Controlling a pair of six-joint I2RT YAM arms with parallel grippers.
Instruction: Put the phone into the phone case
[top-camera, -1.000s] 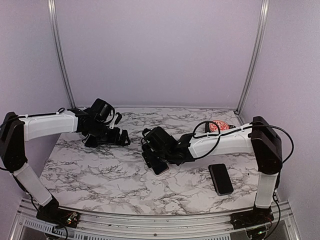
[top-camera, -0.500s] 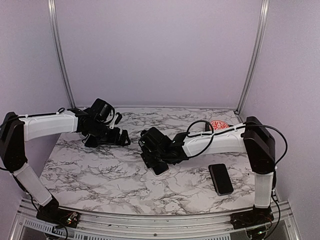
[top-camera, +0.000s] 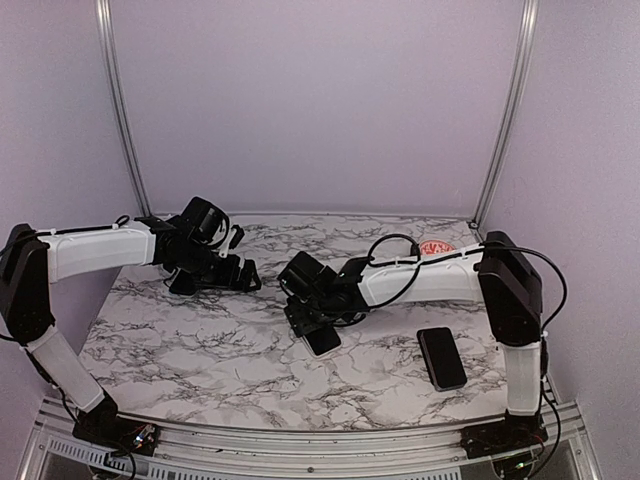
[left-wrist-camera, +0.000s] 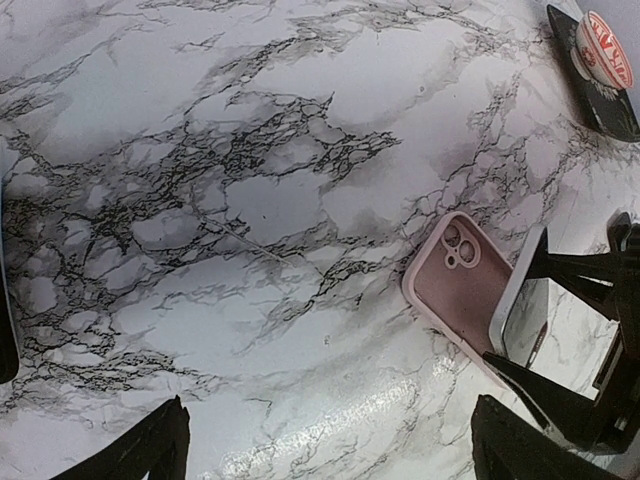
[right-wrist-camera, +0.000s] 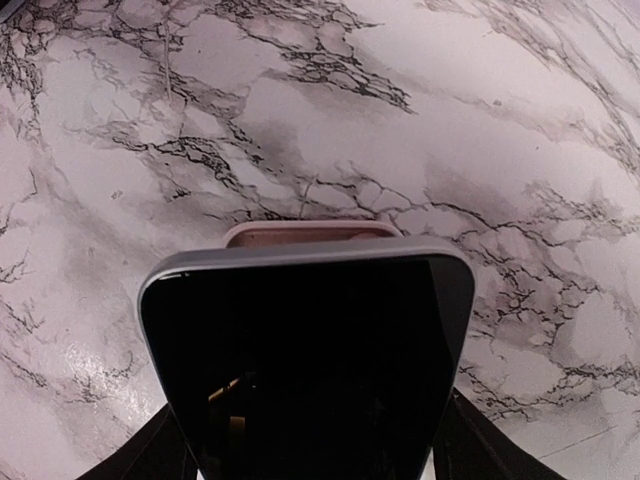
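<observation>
R hand (top-camera: 314, 314) is clamped on the phone (right-wrist-camera: 310, 360), fingers on its two sides, screen facing the wrist cam. The phone hangs tilted over the pink case (left-wrist-camera: 462, 288). Can't tell if an edge touches it yet. The case lies open side up on the worktop (top-camera: 200, 350), about mid, with the camera cutout at the end nearer the L arm. L hand (top-camera: 216, 280) is wide open and empty, left of the case and well apart.

Step in hand, as I read it: seat the phone in the case. To do it well:
- Square the phone's corners to the case rim first; it looks skewed atm.
- Check the phone's camera end matches the cutout end. Can't tell from these views.
- Drop one end into the rim, then lay the rest flat. Don't go straight down on a tilt.
- The fingers sit on the phone's sides, so they'll prob foul the case walls. Let go once one end is caught, then press from the top.
- The worktop looks slick, so the case may slide. The L hand could pin it.

Count:
- phone in hand: 1
- spare phone (top-camera: 442, 357): 1, flat at near right. Dark slab, prob a phone.
- pink case: 1
- black item with a red-white round grip (left-wrist-camera: 600, 60): 1, far right. Case or phone, can't tell.
- arms 2, hands 2
</observation>
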